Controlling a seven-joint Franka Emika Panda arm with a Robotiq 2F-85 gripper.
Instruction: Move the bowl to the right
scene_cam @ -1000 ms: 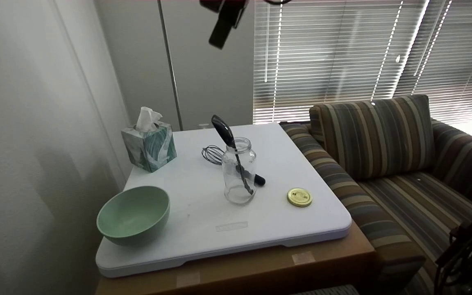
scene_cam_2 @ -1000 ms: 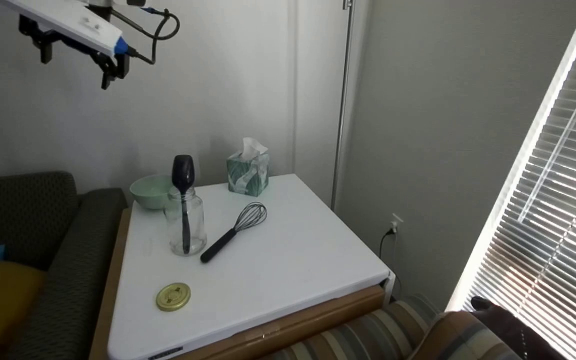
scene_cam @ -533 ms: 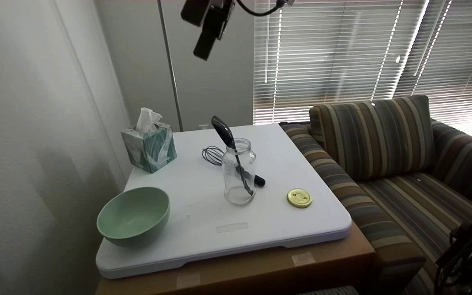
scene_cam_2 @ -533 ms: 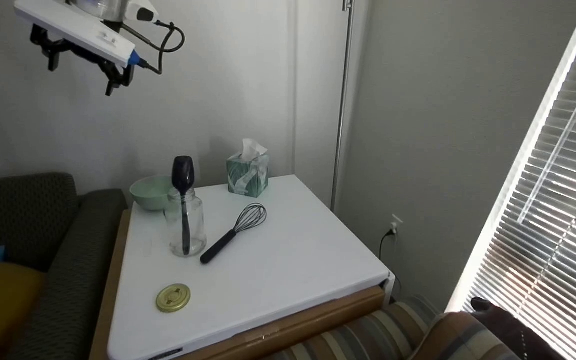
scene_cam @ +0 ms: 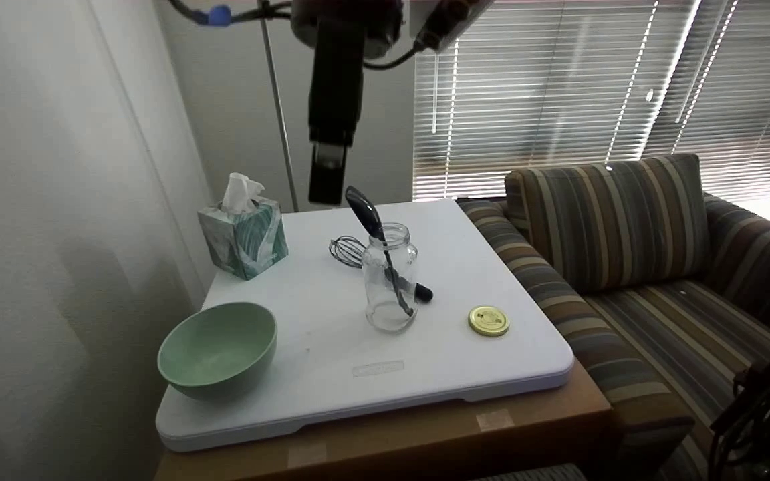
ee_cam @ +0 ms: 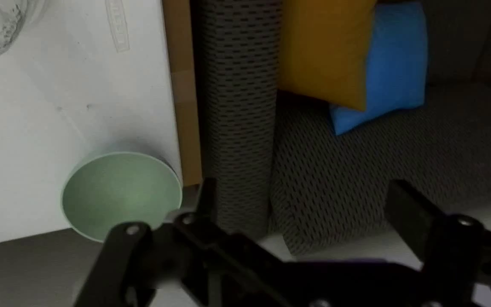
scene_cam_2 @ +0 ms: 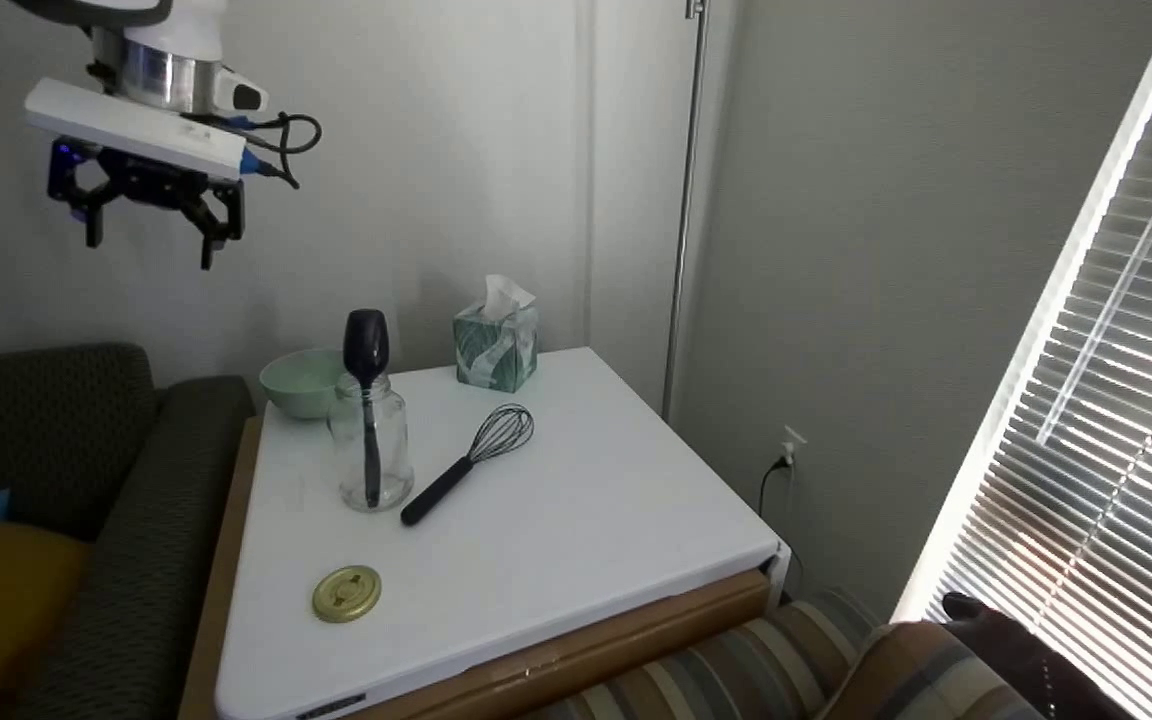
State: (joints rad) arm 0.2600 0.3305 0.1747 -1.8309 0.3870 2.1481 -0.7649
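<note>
The pale mint-green bowl (scene_cam: 218,351) stands upright at the table corner near the wall. It also shows in an exterior view (scene_cam_2: 298,388), partly behind the glass jar, and at the lower left of the wrist view (ee_cam: 117,192). My gripper (scene_cam_2: 149,257) is open and empty, high in the air above the table's level. In an exterior view a black finger of the gripper (scene_cam: 327,180) points down, and the other finger is not distinguishable. In the wrist view the gripper's spread fingers (ee_cam: 303,182) are over the dark sofa, with the bowl outside and left of them.
A clear glass jar (scene_cam: 375,294) with a black utensil (scene_cam: 363,212) stands mid-table. A whisk (scene_cam_2: 456,480), a yellow lid (scene_cam: 488,321) and a tissue box (scene_cam: 246,237) are on the white table (scene_cam: 318,367). Sofas (scene_cam_2: 176,480) (scene_cam: 612,274) flank it. A wall stands behind the bowl.
My gripper has come down in both exterior views, and its fingers now point more straight down. It stays open. The bowl and other table objects have not moved.
</note>
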